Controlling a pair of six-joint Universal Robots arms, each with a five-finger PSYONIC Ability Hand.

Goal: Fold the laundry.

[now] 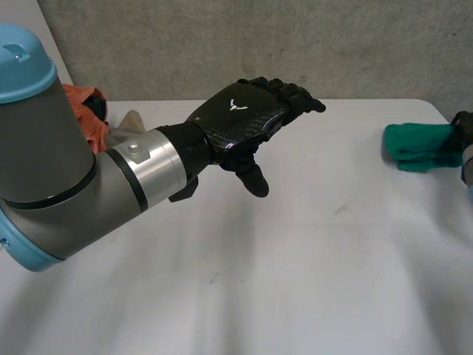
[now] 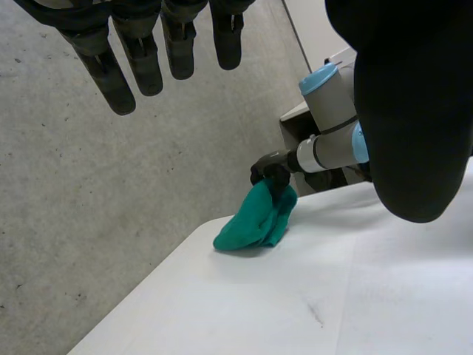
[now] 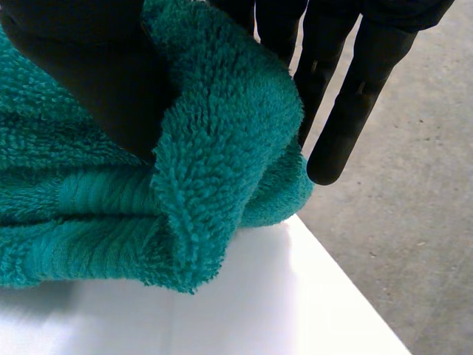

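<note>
Towelling of a deep teal makes up the task's piece: the teal towel (image 1: pixel 416 146) lies bunched in thick folds at the far right edge of the white table (image 1: pixel 310 266), well apart from the left hand (image 1: pixel 247 111). The right wrist view brings it close. It shows looped pile, a flat woven band along one layer, and several layers stacked, with one fold standing up off the table. Where the head view catches just a dark sliver of the right hand (image 1: pixel 464 126) at the towel's end, the left wrist view gives more. There the right arm (image 2: pixel 329 140) reaches in from beyond the table's corner, and the right hand sits on top of the towel, with concrete floor (image 2: pixel 89 222) past the table's edge. The head view adds an orange garment (image 1: pixel 87 111) heaped at the table's far left corner, behind the left arm (image 1: pixel 66 170). The right hand pinches the towel's raised fold: its thumb (image 3: pixel 77 70) presses one face and its straight fingers (image 3: pixel 347 96) run down the other side. The left hand hangs above the middle of the table, its back toward the head camera. Its fingers are nearly straight and close together with the thumb below them, holding nothing and touching nothing.
</note>
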